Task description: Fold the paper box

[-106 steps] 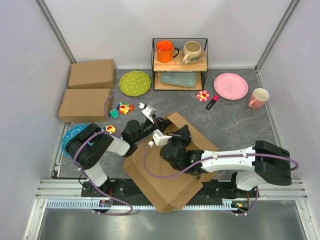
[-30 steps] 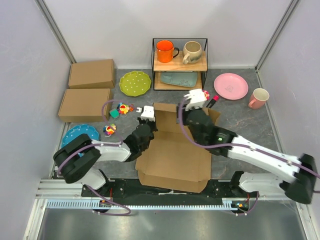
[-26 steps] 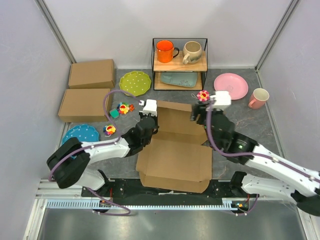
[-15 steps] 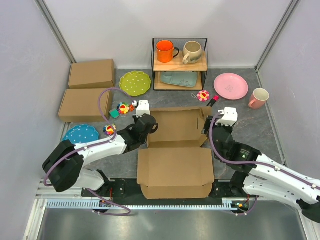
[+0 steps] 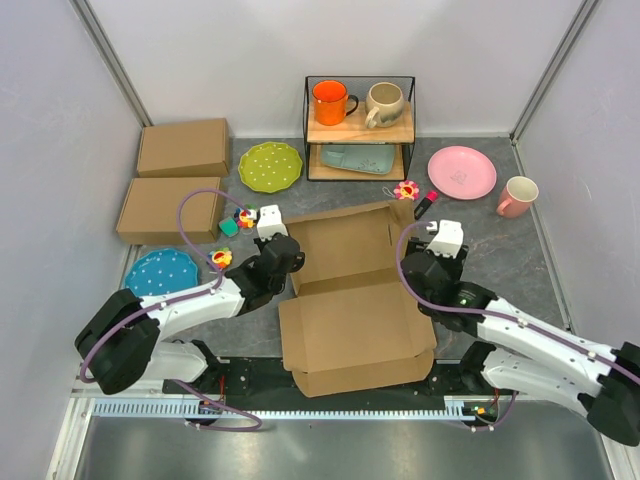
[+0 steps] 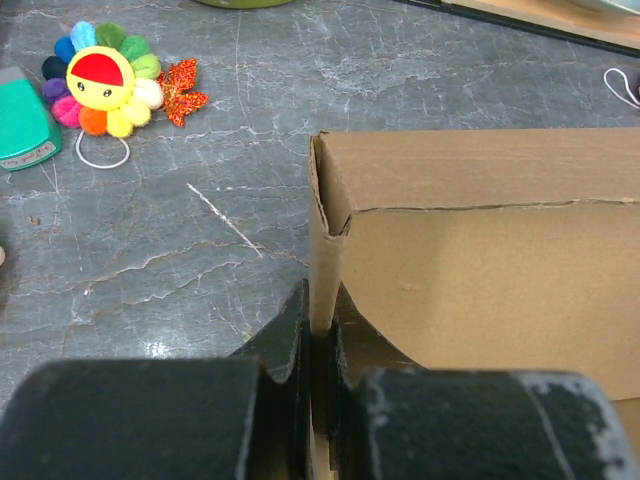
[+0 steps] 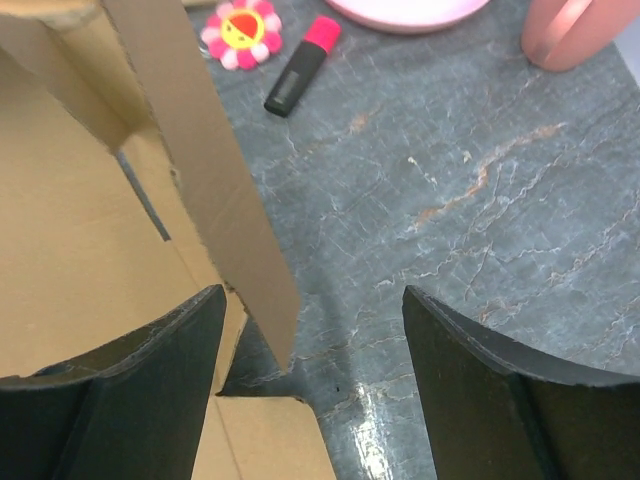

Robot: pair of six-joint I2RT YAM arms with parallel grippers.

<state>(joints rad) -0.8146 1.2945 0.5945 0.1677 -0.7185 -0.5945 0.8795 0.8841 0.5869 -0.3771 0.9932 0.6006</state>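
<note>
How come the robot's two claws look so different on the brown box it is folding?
The left claw is squeezed shut on the paper box, pinching its left wall. The right claw is wide open and pinches nothing. The left claw's fingers nearly meet, but the right claw's fingers stand far apart, with the box's right side between them. Both claws are black, and each sits at a side of the box.
</note>
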